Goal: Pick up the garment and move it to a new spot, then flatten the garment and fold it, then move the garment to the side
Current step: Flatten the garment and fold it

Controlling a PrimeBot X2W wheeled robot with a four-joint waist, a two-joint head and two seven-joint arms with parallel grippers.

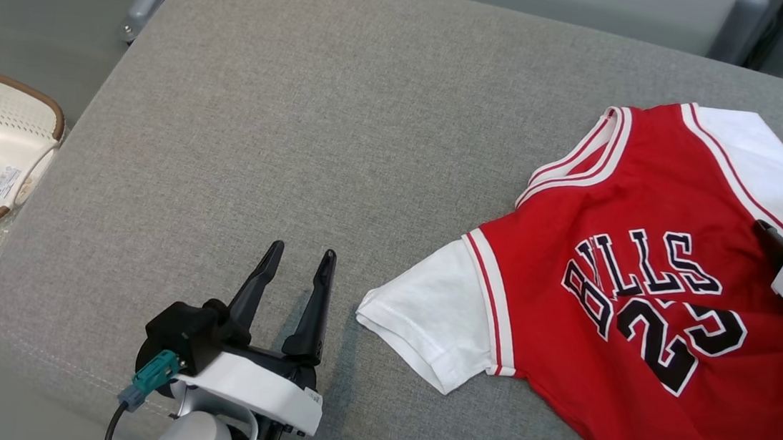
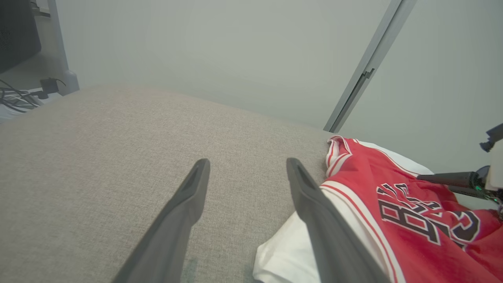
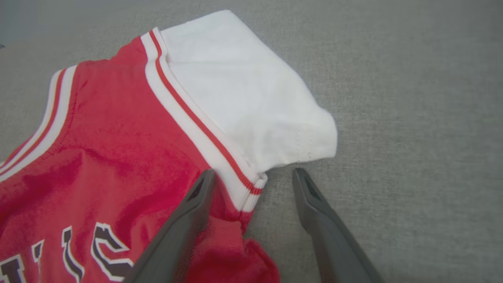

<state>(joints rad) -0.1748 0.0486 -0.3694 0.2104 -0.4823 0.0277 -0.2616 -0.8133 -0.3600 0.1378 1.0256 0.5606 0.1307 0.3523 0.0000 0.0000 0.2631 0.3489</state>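
On nubby grey cushion, red-and-white jersey, left gripper, right gripper, tapered dark fingers wide apart

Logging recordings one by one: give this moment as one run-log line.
garment: red jersey lying on grey cushion | left gripper: open, beside white sleeve, apart | right gripper: open, over underarm of other sleeve

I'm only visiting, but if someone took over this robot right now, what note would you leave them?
Left gripper: jaws open, empty, over the grey cushion, beside the white sleeve of the jersey.
Right gripper: jaws open, holding nothing, straddling the seam under the other sleeve.
The jersey lies front up, spread out with some wrinkles, on the robot's right part of the cushion.
Done: nothing folded; cannot tell if it was moved.
Left: flatten, fold, move aside.
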